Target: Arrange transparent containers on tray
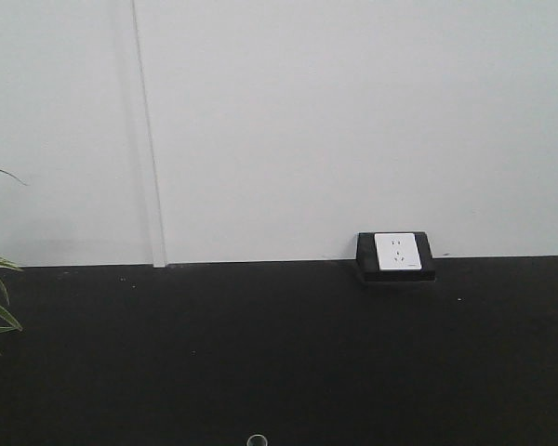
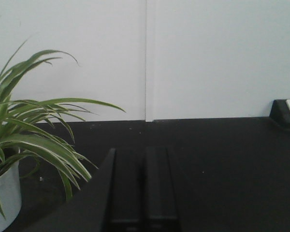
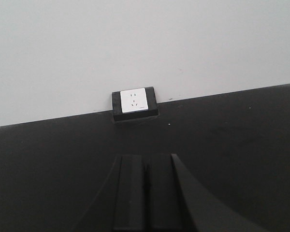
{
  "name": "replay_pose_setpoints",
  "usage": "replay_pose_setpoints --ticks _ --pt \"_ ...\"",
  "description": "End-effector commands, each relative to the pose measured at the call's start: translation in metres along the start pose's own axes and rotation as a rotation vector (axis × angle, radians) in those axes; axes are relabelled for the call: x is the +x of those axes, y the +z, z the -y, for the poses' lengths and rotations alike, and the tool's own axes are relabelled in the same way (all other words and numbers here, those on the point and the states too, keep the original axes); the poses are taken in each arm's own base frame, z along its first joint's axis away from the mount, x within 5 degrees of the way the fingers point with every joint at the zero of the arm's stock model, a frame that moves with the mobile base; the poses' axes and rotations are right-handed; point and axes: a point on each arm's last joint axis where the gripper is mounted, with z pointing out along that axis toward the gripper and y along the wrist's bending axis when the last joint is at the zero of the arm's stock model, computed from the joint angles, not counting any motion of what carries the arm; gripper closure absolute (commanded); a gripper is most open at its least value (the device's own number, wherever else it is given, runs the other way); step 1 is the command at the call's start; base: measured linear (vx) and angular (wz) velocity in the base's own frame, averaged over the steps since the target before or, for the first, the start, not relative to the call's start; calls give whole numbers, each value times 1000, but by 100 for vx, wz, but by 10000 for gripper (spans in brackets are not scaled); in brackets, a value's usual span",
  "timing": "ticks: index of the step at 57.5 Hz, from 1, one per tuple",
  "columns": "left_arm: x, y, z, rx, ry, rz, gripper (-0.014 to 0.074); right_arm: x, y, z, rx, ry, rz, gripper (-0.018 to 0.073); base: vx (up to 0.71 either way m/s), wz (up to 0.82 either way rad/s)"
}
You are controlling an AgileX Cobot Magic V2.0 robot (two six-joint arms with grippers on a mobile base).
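Front view: one transparent container [image 1: 256, 440] shows only as a small clear round glass rim at the bottom edge, just left of centre, against the black tabletop [image 1: 279, 353]; its body is cut off. Left gripper [image 2: 145, 157] has its black fingers pressed together, holding nothing, near a potted plant [image 2: 34, 130]. Right gripper [image 3: 145, 162] is likewise closed and empty, facing the wall socket [image 3: 134, 100].

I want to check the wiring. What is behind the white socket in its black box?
Only the plain white wall shows behind the socket box on the black surface. Its back and any cable are hidden.
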Motion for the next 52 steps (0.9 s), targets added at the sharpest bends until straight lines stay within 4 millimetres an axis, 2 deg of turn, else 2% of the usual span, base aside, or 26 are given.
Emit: replay_pose_setpoints --ticks 1,10,18,25,30,37,52 --pt "-10 7 2 21 18 86 505 -18 -2 -2 -13 -2 102 510 0 0" --pt "10 14 1 26 12 63 372 -16 -2 -2 -11 -2 85 409 0 0" --pt "32 18 1 37 -32 29 255 -15 -1 -2 -8 -2 71 274 0 0" --pt "49 21 -1 37 -50 1 201 -14 -1 -2 -6 -2 56 164 0 0" --pt "62 22 -2 38 -51 -1 188 -13 -1 -1 -5 -2 49 92 0 0" --pt "74 22 -1 56 -47 4 188 -12 -1 -1 -5 -2 48 42 0 0" --pt "89 21 11 159 -39 -37 188 -12 -1 -1 -5 0 46 38 0 0"
